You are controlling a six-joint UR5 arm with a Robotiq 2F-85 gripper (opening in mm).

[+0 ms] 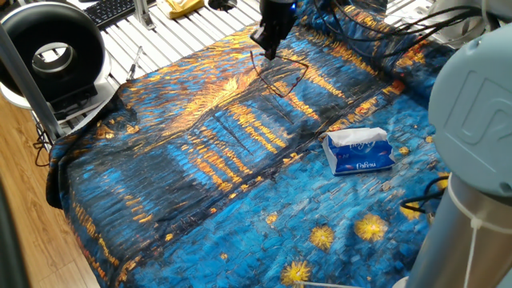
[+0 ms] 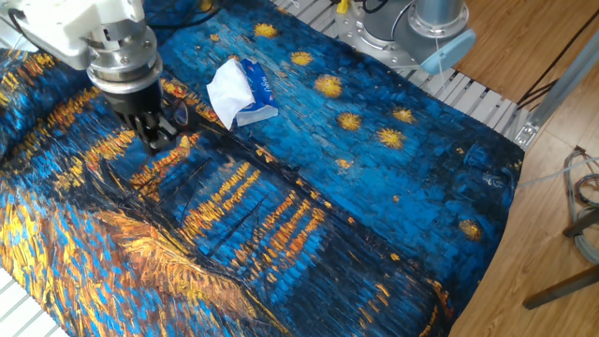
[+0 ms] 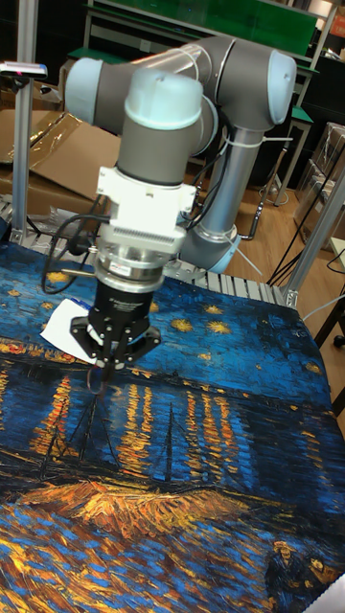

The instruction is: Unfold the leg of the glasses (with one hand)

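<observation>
Bench point(image 1: 144, 192): covered by a painted cloth point(image 2: 309, 215) in blue, orange and black, wrinkled in places; everything below sits on or above it.

Arm point(image 3: 163, 124): grey UR5, wrist pointing down over the orange-streaked part of the cloth, cables trailing off the wrist.

Tissue pack point(image 1: 359, 152): blue, white tissue pulled up at the top; lies flat on the cloth, well apart from the hand in one fixed view, nearer to it in the other fixed view point(image 2: 240, 91).

Hand point(image 1: 270, 50): black fingers pointing down, tips drawn close together. They appear pinched on the thin wire of the glasses; the contact point itself is too small to see clearly. In the tall fixed view point(image 3: 103, 367) the fingertips converge to one point well above the cloth.

Glasses point(image 1: 280, 74): thin dark wire frame, clear lenses, hard to pick out against the busy pattern. Frame hangs directly under and a little to the viewer's right of the fingertips, tilted, with the upper end at the hand. Whether the lower end touches the cloth cannot be told. About as wide as the tissue pack.

Leg point(image 1: 260, 66): thin straight dark wire running from the fingertips down along the frame's side; its angle to the frame is not resolvable.
</observation>
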